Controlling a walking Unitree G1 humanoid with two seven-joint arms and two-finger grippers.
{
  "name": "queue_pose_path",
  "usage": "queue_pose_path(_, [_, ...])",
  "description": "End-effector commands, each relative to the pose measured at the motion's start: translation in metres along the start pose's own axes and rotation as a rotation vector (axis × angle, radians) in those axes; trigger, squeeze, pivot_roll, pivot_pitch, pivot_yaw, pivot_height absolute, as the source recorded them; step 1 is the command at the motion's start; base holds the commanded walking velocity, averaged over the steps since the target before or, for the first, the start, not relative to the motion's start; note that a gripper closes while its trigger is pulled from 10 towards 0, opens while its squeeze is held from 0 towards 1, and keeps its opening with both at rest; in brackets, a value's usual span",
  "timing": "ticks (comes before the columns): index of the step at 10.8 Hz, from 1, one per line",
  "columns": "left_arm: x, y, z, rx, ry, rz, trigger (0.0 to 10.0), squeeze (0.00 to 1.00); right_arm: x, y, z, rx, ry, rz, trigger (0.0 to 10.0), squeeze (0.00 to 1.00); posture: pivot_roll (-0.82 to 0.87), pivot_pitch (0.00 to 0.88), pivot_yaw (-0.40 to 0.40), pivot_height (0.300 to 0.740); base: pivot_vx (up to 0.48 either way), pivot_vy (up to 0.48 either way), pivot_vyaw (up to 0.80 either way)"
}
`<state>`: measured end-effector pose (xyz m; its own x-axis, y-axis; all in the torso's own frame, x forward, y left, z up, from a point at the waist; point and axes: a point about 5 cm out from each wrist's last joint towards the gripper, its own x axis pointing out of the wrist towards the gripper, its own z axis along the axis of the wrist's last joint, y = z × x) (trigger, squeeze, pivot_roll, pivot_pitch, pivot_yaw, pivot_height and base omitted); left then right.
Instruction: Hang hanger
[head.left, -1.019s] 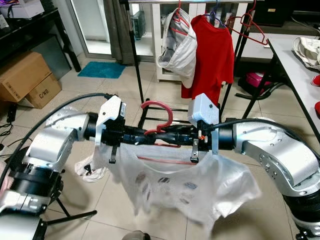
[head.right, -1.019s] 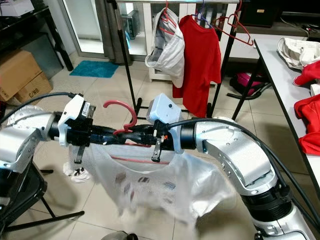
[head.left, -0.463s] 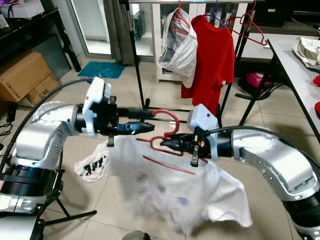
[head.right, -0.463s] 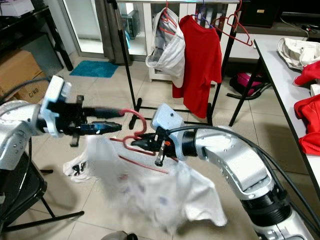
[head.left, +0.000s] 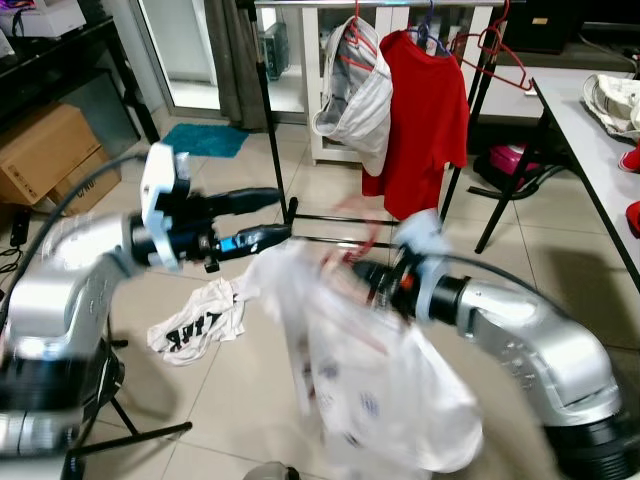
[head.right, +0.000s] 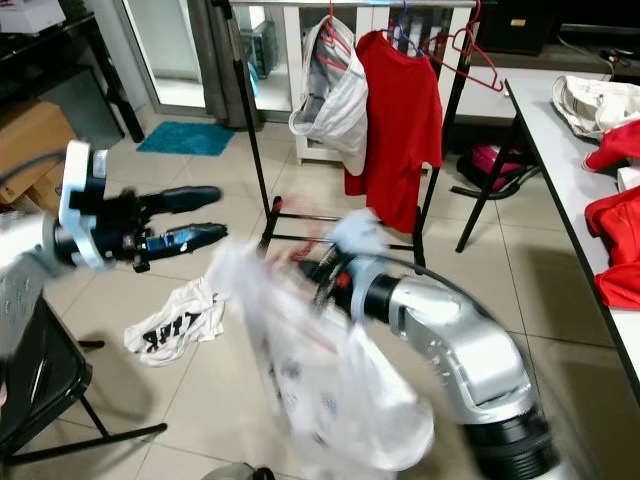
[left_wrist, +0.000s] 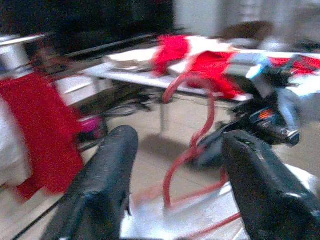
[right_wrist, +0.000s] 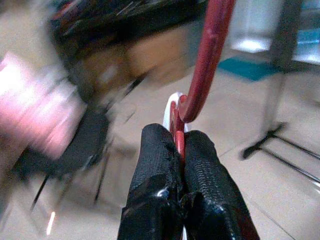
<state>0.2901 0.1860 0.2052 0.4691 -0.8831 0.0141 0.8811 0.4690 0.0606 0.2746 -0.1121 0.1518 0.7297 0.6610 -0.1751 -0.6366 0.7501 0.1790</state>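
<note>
My right gripper (right_wrist: 179, 139) is shut on the neck of a red hanger (right_wrist: 210, 50), just below its hook. A white printed shirt (head.left: 375, 370) hangs from that hanger, blurred as it swings below my right arm (head.left: 500, 320). My left gripper (head.left: 283, 216) stands open to the left of the shirt, holding nothing. In the left wrist view its two black fingers (left_wrist: 107, 185) frame the red hook (left_wrist: 192, 130), which is farther off. Behind stands the clothes rack (head.left: 272, 110) with a red T-shirt (head.left: 425, 110) and a white garment (head.left: 360, 90) on it.
A white shirt with black print (head.left: 195, 325) lies on the tiled floor at the left. An empty red hanger (head.left: 498, 52) hangs at the rack's right end. A grey table (head.left: 600, 135) with clothes is at the right, cardboard boxes (head.left: 50, 155) at the far left.
My left gripper has opened and drawn away to the left. The right gripper alone now carries the hanger, and the shirt has swung down and bunched under it.
</note>
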Motion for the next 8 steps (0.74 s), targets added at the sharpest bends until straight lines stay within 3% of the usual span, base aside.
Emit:
queue_pose_path(1, [0.0,0.001,-0.004,0.0,0.029,0.085,10.0,1.0,-0.003,-0.011,0.006,0.031,-0.081,-0.113,0.0,0.0,-0.06,0.0,0.093,0.74,0.0,0.0,0.0])
queue_pose_path(2, [0.006,-0.004,-0.022,-0.01,0.068,0.185,10.0,1.0,-0.007,-0.021,0.0,0.111,-0.147,-0.267,2.0,0.0,-0.05,0.0,0.083,0.74,0.0,0.0,0.0])
queue_pose_path(3, [0.012,-0.011,-0.033,-0.047,0.042,0.263,10.0,1.0,-0.012,-0.028,-0.006,0.163,-0.202,-0.381,10.0,0.0,-0.05,0.0,0.083,0.74,0.0,0.0,0.0])
queue_pose_path(4, [0.017,-0.019,-0.04,-0.086,0.007,0.315,10.0,1.0,-0.017,-0.028,-0.01,0.209,-0.219,-0.416,10.0,0.0,-0.05,0.0,0.088,0.74,0.0,0.0,0.0])
queue_pose_path(8, [0.016,-0.041,-0.058,-0.138,0.001,0.468,10.0,1.0,-0.021,-0.033,-0.016,0.159,-0.219,-0.563,10.0,0.0,-0.04,0.0,0.063,0.74,0.0,0.0,0.0])
